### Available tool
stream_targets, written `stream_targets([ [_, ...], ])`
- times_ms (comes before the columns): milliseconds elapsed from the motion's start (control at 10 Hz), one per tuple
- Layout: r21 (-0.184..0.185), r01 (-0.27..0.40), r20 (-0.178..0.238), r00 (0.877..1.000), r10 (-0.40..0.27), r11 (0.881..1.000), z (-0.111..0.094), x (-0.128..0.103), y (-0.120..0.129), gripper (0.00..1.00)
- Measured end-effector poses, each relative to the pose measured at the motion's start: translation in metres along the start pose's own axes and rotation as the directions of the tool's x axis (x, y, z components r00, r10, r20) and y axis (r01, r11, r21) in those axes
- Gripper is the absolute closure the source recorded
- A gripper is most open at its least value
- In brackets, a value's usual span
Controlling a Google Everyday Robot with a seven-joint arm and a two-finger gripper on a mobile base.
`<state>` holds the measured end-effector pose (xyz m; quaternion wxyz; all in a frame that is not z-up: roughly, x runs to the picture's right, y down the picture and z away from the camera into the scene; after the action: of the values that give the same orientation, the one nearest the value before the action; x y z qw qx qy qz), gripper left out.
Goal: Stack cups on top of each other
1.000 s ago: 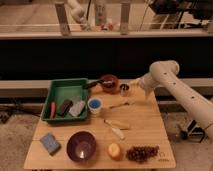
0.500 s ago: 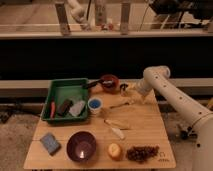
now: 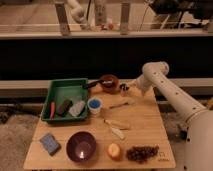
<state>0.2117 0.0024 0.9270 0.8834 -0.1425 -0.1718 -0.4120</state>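
The pale cup with a bright blue inside (image 3: 94, 105) stands on the wooden table (image 3: 150, 130), just right of the green tray. The small dark shiny cup (image 3: 123, 89) stands at the back of the table, right of the reddish-brown bowl (image 3: 109, 83). My gripper (image 3: 128, 89) is at the end of the white arm that reaches in from the right. It is right beside the dark cup, at its right side. Whether it touches the cup does not show.
A green tray (image 3: 60, 88) at the back left holds a red tool, a dark block and a grey sponge. A purple bowl (image 3: 81, 146), a blue sponge (image 3: 50, 143), an orange (image 3: 114, 150) and grapes (image 3: 142, 153) lie along the front. A spoon (image 3: 120, 105) and pale utensils (image 3: 115, 128) lie mid-table.
My arm has swung left and lower along the table's back edge, and the gripper has come from right of the dark cup to right beside it. Nothing on the table has moved.
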Motion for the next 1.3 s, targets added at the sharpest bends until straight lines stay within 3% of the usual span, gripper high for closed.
stream_targets([
  [1300,-0.061,0.047,0.014,0.999,-0.046,0.997,0.043,0.009,0.002,0.2],
])
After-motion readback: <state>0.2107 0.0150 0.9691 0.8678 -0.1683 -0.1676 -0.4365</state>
